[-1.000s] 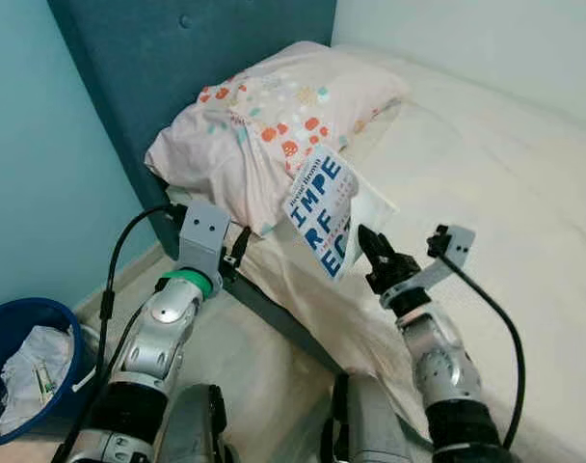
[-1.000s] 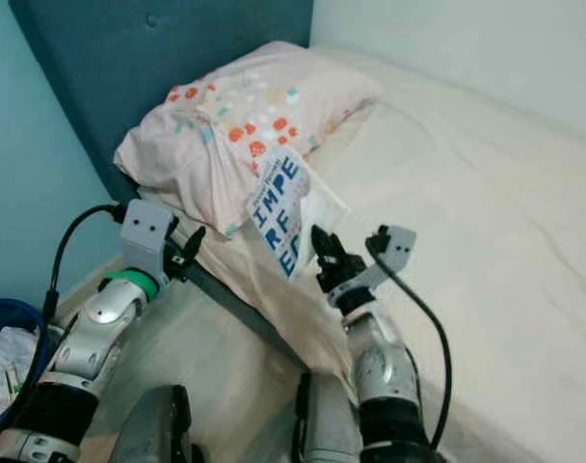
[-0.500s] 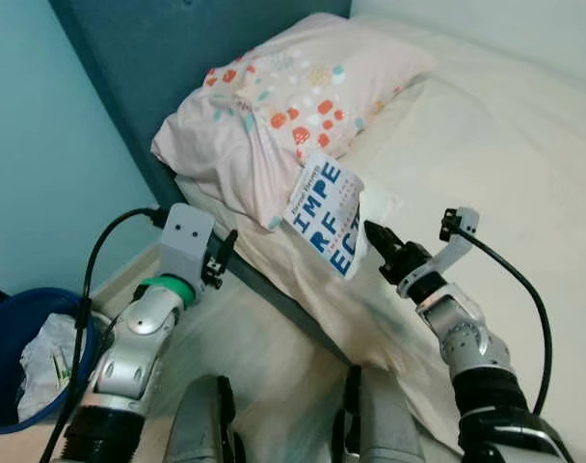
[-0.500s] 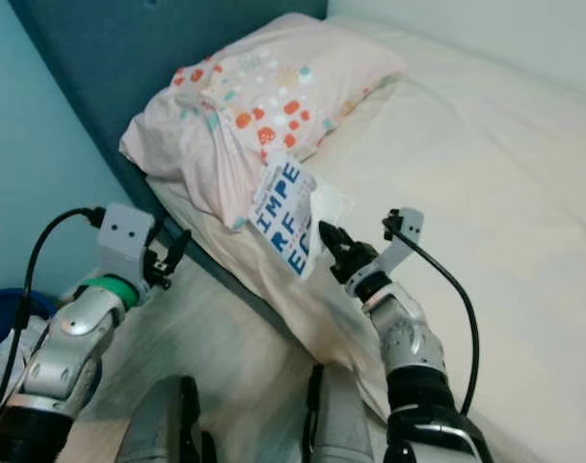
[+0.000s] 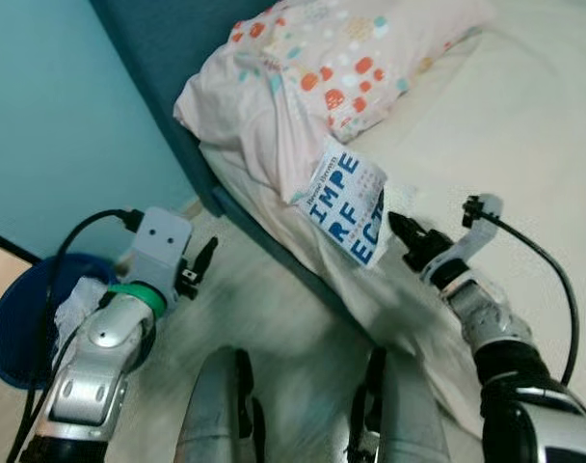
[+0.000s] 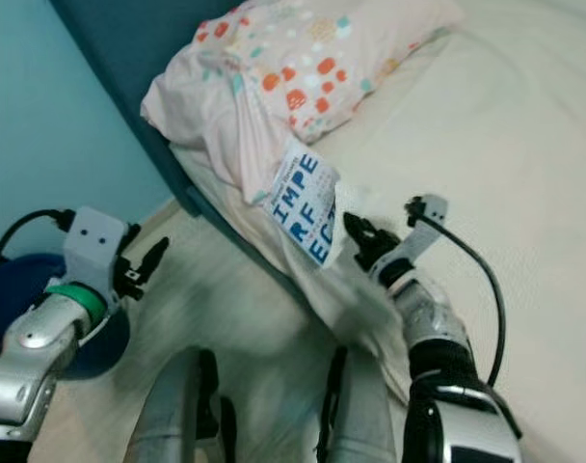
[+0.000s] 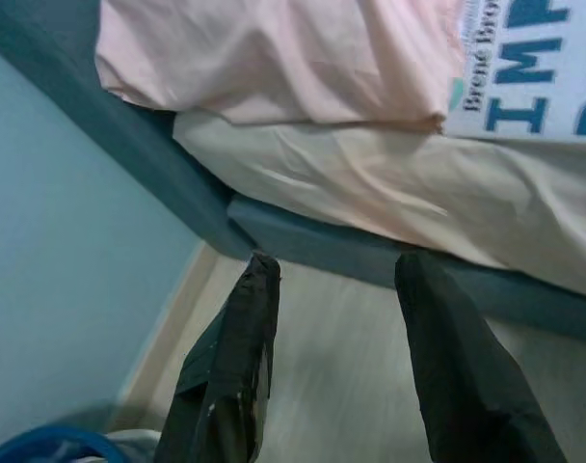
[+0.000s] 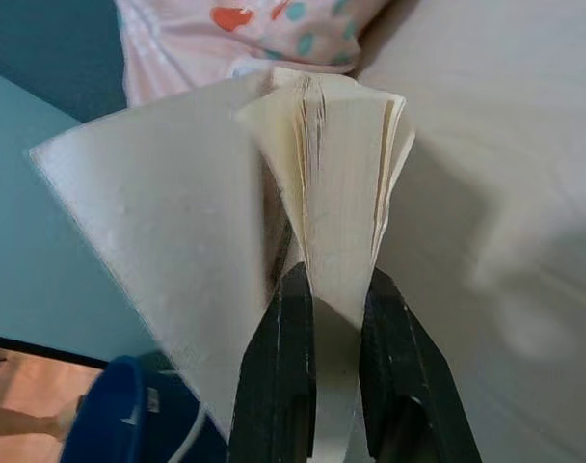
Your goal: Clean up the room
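Observation:
A white paperback book [image 5: 346,208] with large blue letters on its cover hangs over the bed's edge, its pages [image 8: 343,193] fanned apart. My right gripper [image 5: 401,231] is shut on the book's lower pages, above the cream sheet [image 5: 524,145]. Just behind the book lies a pink pillow [image 5: 322,77] with red and teal dots. My left gripper [image 5: 204,260] stands open beside the bed over the pale floor, its black fingers [image 7: 237,376] holding nothing.
A dark teal headboard and bed frame [image 5: 201,159] run along the mattress side. A blue bin [image 5: 18,323] with crumpled white paper stands on the floor at the left, by the light blue wall [image 5: 62,116]. My own legs [image 5: 226,405] show at the bottom.
The camera has shifted, sliding the bed and pillow up and right in view. My right gripper keeps its hold on the book. The left arm has dropped lower, closer to the bin.

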`<state>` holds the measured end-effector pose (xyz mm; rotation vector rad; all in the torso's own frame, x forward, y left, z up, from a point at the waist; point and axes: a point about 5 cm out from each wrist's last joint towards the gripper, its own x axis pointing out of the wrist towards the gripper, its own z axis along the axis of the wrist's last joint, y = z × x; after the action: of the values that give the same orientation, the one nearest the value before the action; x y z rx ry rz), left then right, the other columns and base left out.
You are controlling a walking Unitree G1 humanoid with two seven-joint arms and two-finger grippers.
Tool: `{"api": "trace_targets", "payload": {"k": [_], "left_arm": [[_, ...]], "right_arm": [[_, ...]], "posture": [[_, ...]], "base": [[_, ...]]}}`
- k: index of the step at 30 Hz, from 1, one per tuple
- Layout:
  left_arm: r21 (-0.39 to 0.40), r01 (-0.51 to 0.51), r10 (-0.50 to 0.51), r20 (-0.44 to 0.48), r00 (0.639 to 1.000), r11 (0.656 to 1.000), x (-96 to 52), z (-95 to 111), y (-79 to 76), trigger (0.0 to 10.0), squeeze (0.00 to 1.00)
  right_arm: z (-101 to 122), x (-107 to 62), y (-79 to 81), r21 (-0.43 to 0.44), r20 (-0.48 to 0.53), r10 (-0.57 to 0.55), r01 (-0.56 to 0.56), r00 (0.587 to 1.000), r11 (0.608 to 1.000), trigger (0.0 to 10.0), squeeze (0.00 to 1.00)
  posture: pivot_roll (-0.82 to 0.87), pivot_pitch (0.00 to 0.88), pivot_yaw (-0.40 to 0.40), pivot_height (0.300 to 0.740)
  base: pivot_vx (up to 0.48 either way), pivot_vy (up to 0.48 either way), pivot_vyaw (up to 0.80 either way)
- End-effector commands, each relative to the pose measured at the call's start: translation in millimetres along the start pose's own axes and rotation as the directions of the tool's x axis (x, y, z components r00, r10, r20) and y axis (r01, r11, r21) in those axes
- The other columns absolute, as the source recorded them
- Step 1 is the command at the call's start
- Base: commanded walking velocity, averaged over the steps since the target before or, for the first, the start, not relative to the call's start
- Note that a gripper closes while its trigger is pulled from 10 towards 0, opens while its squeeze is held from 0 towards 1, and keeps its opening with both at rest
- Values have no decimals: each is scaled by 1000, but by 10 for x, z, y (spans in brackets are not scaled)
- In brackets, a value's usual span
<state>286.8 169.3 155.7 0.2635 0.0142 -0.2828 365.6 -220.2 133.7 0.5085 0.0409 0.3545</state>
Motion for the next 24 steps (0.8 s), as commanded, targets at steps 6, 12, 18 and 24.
{"api": "trace_targets", "payload": {"k": [6, 12, 18, 24], "left_arm": [[6, -9, 9, -67, 998, 1000, -137, -85, 73, 10000, 0], [6, 8, -8, -83, 997, 1000, -137, -61, 58, 10000, 0], [10, 16, -15, -95, 995, 1000, -125, -45, 71, 10000, 0], [8, 16, -15, -99, 995, 1000, -121, -49, 64, 10000, 0]], "right_arm": [[-50, -49, -92, -9, -13, -64, 64, 998, 998, 10000, 0], [-46, -141, -204, -24, 36, -139, 140, 990, 990, 10000, 0], [39, -219, -312, -39, 72, -186, 189, 980, 981, 10000, 0], [248, -269, -403, -61, 126, -226, 235, 966, 970, 10000, 0]], "posture": [[221, 365, 218, 609], [217, 360, 239, 609], [213, 352, 245, 609], [204, 344, 238, 609]], "base": [[0, 0, 0], [0, 0, 0], [0, 0, 0], [0, 0, 0]]}}
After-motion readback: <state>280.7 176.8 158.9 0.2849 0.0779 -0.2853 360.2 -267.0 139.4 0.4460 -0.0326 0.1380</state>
